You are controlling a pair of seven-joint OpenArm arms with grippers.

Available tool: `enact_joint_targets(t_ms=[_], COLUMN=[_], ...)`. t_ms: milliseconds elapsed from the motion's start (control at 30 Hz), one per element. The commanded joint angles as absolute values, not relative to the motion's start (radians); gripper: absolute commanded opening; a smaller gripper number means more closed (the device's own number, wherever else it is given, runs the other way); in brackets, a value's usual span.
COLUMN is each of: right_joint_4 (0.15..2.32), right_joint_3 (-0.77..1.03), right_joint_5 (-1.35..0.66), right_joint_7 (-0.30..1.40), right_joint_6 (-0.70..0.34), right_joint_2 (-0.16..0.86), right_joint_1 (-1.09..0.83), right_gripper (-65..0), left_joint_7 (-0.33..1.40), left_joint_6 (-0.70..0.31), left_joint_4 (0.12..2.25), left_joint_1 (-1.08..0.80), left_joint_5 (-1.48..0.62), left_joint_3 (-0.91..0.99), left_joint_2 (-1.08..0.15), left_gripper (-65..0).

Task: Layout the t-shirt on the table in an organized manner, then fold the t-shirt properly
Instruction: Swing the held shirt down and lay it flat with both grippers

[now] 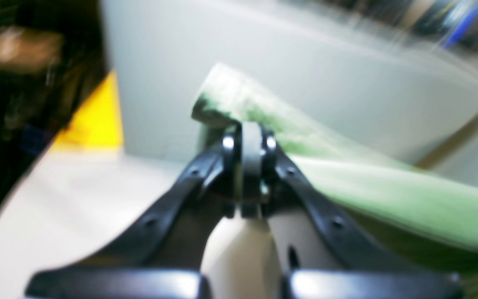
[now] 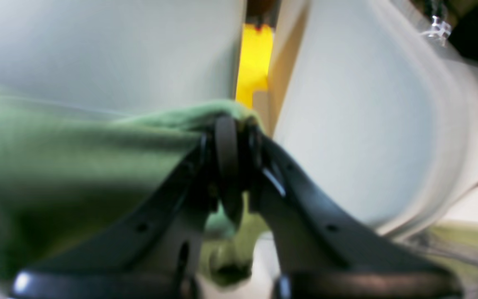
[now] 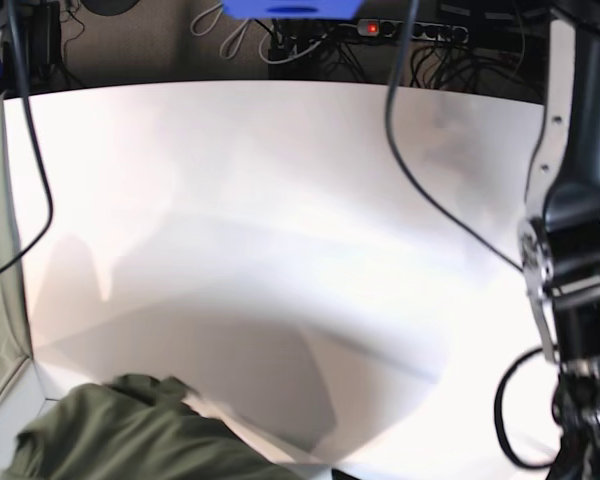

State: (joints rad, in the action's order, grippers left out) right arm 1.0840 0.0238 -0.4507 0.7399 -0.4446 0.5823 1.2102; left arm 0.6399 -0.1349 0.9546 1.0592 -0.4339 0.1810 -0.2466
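I have both pincers, left pincer [image 1: 250, 137] and right pincer [image 2: 227, 133], clamped on the t-shirt [image 3: 130, 435], soft, light, limp cloth bunched at the worktop's [image 3: 280, 200] near edge; grip hems or shoulder seams.

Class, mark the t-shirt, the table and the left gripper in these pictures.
t-shirt [image 3: 130, 430]: base view, on the bunched cloth at bottom left.
table [image 3: 280, 200]: base view, on bare white top.
left gripper [image 1: 250, 141]: left wrist view, at the closed fingertips pinching the shirt.
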Motion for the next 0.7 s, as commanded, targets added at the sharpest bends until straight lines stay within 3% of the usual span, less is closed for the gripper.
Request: enact_joint_targets(t_ms=[0, 267, 667], right_joint_4=[1.139, 1.498, 1.825], right_joint_3=[0.054, 0.242, 0.392], right_joint_5=[-0.458, -0.458, -0.460], right_joint_7=[0.723, 0.820, 0.817], right_joint_6=[-0.441, -0.444, -0.446], right_joint_2=[0.587, 0.510, 0.285], right_joint_1=[1.191, 0.753, 0.231], right_gripper=[-65.0, -65.0, -65.0], left_joint_7=[0.611, 0.717, 0.812], left_joint_6=[-0.137, -0.143, -0.137], left_joint_4=[1.007, 1.241, 1.475], left_joint_1=[1.093, 0.832, 0.470], left_joint_5=[-0.443, -0.444, -0.576], left_joint_3=[0.189, 0.297, 0.381], left_joint_2=[-0.255, -0.257, -0.257], left_gripper=[-65.0, -65.0, -65.0])
